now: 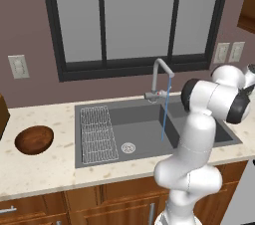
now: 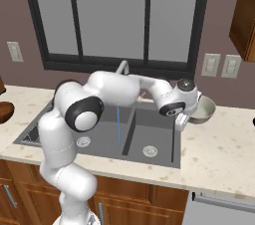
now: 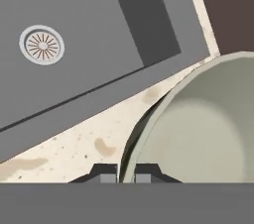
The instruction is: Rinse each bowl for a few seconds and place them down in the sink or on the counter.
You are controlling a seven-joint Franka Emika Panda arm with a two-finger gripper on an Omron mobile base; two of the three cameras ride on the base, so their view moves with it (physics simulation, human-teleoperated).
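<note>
Jaws (image 3: 126, 174) narrow, straddling the pale bowl (image 3: 208, 139) rim at frame bottom, bowl on the bench (image 3: 74, 143). Looks rigid, light, likely slick; rim pinch is the hold.

The arm reaches out low to its right, its tool (image 3: 126, 173) nearly closed, fingertips close together.

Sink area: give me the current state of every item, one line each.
Faucet: running, stream falling into the sink.
Pale bowl: upright on the counter, right of the sink.
Wooden bowl: upright on the counter, left of the sink.
Gripper: fingers straddling the pale bowl's rim; closure unclear.
</note>
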